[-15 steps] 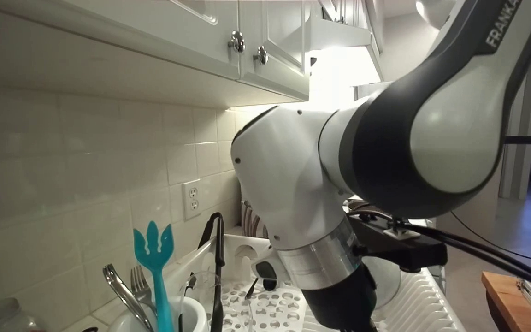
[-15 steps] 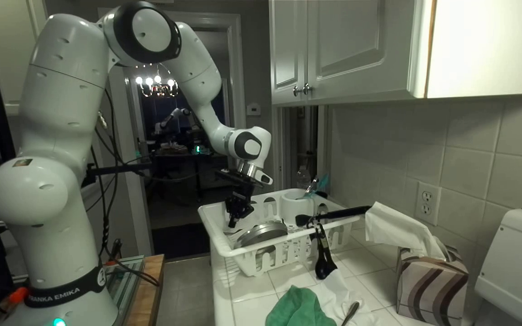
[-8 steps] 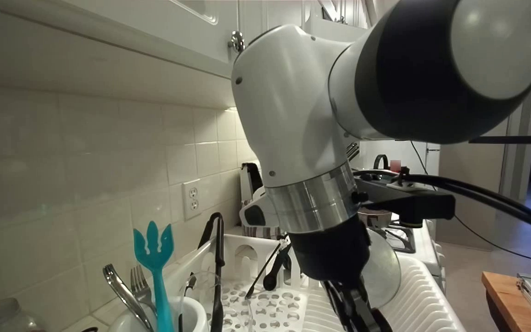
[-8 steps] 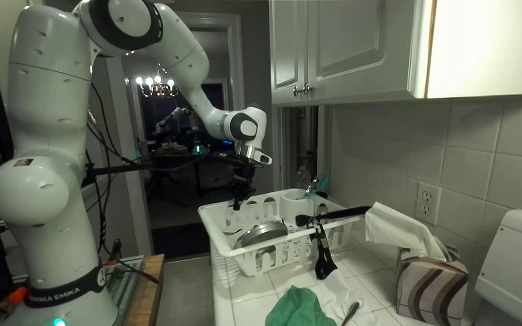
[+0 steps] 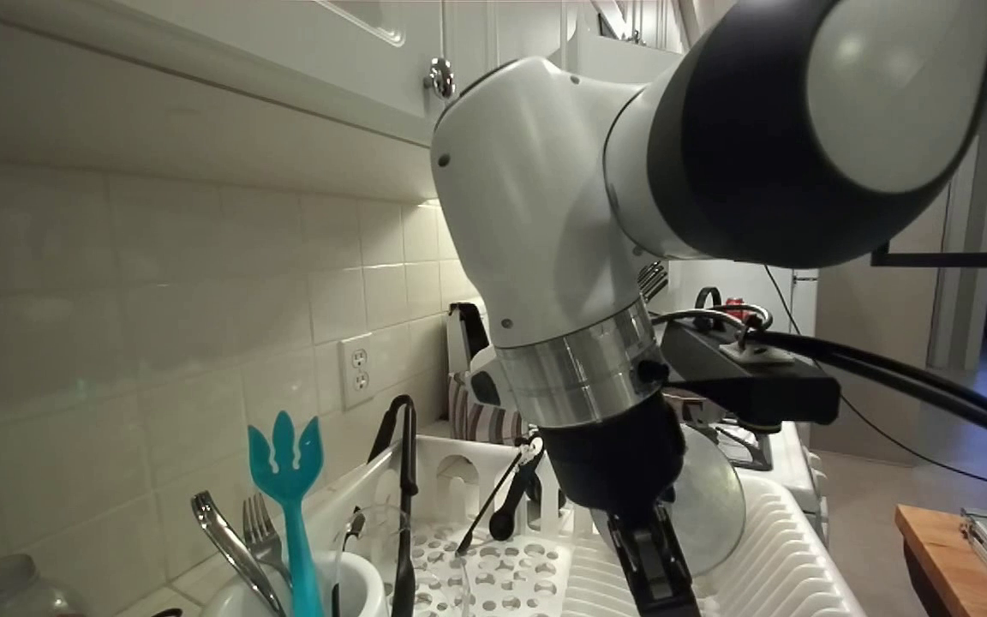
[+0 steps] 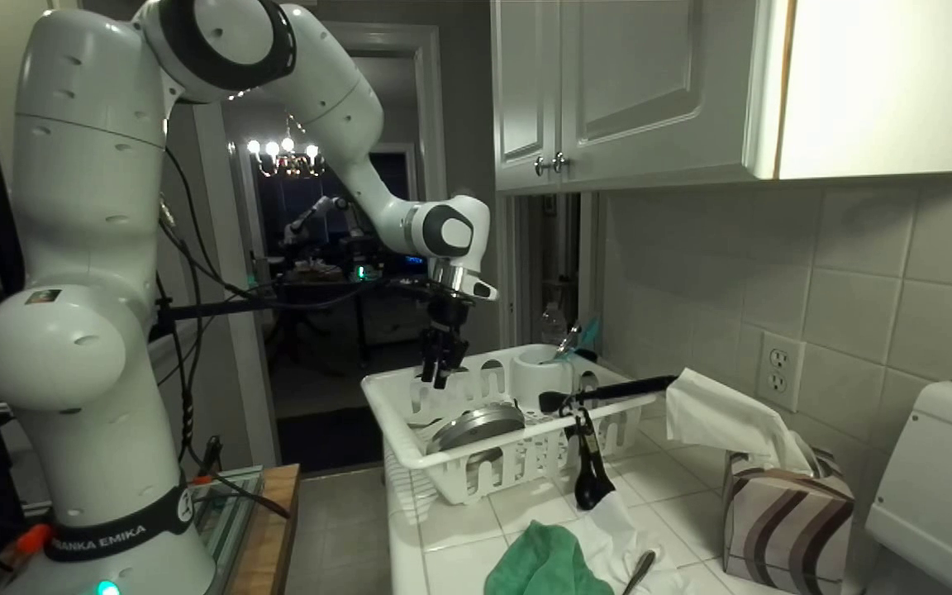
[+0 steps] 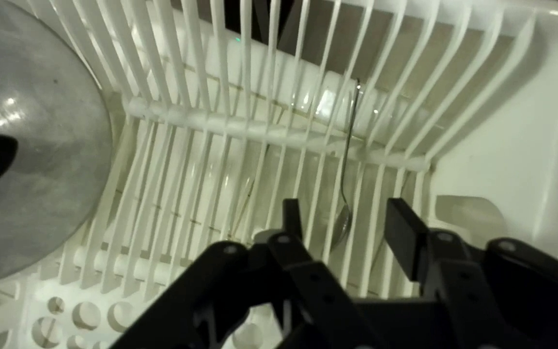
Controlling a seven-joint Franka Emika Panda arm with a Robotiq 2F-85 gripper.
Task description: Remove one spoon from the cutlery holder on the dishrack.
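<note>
1. The gripper (image 7: 349,220) hangs above the slotted side of the dishrack (image 7: 511,165), its fingers (image 7: 407,237) spread apart with nothing held.
2. Below it, a spoon (image 7: 345,165) lies among the dishrack's ribs near its end wall; in the wrist view the bowl shows between the fingertips.
3. My reading of the step: risen from lower in the dishrack and reopening over this loose spoon, nothing held. The next move calls for lowering into the dishrack's slots, then closing on the spoon without pinching ribs; turning to suit them may help.
4. A metal lid (image 7: 37,135) sits farther along the dishrack's slots, well apart from the spoon.
5. Across the dishrack from the slots stands the cutlery holder (image 6: 538,382), bearing a fork (image 5: 263,527) and a blue spatula (image 5: 286,463); I cannot tell whether spoons remain there.
</note>
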